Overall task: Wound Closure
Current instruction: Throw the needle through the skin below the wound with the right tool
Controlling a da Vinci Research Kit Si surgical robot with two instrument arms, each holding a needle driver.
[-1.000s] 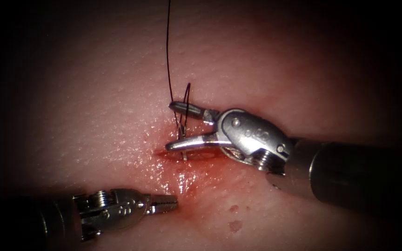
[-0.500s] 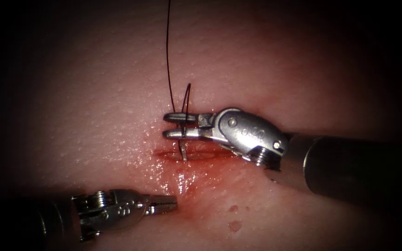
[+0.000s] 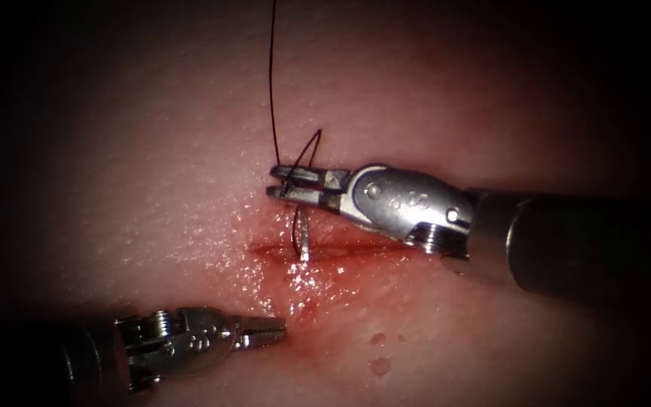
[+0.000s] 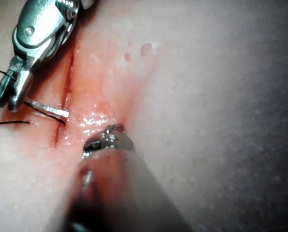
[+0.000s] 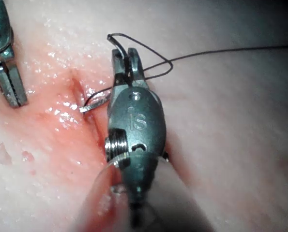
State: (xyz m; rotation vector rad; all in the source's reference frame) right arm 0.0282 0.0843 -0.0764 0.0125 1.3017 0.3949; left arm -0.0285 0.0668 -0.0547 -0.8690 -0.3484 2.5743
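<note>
The needle [image 3: 302, 235] is held by the right tool [image 3: 294, 183], with the jaws partly open at its upper part. Its other end is seen at the cut [image 3: 318, 250] in the tissue [image 3: 152, 151] (in the wet red fluid [image 3: 295, 290]). The thread [image 3: 271, 90] is looped at those jaws. Nothing is held by the left tool [image 3: 269, 329]; its jaws are closed.
</note>
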